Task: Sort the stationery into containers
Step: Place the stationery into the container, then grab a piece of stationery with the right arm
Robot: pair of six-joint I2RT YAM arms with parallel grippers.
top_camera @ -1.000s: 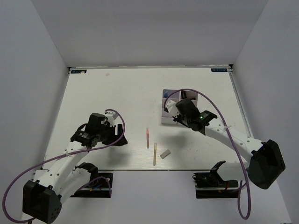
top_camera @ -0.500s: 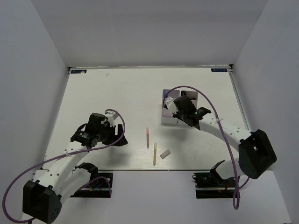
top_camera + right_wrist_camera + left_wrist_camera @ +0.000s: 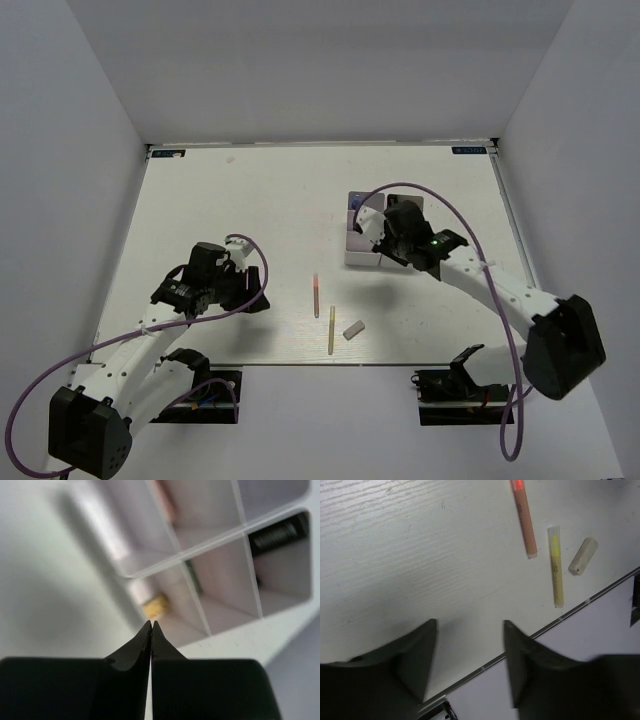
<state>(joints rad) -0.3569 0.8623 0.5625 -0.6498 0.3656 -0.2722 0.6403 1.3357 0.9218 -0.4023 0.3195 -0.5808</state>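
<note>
Close to the near edge of the white desk [image 3: 240, 200] lie a thin yellow stick [image 3: 331, 331] and, just right of it without touching, a small pale grey block eraser [image 3: 353, 329]; a thin pink-orange stick [image 3: 316, 296] lies just beyond, slightly left of the yellow one; the left hand [image 3: 469, 622] hovers well to the left, fingers apart and empty; farther right, the right hand [image 3: 151, 623], fingers pressed together on nothing, hangs over the white plastic block of open bins [image 3: 357, 258].

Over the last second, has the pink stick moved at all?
No. The pink stick lies where it did, at the same distance from the table's near edge and just left of the yellow stick.
</note>
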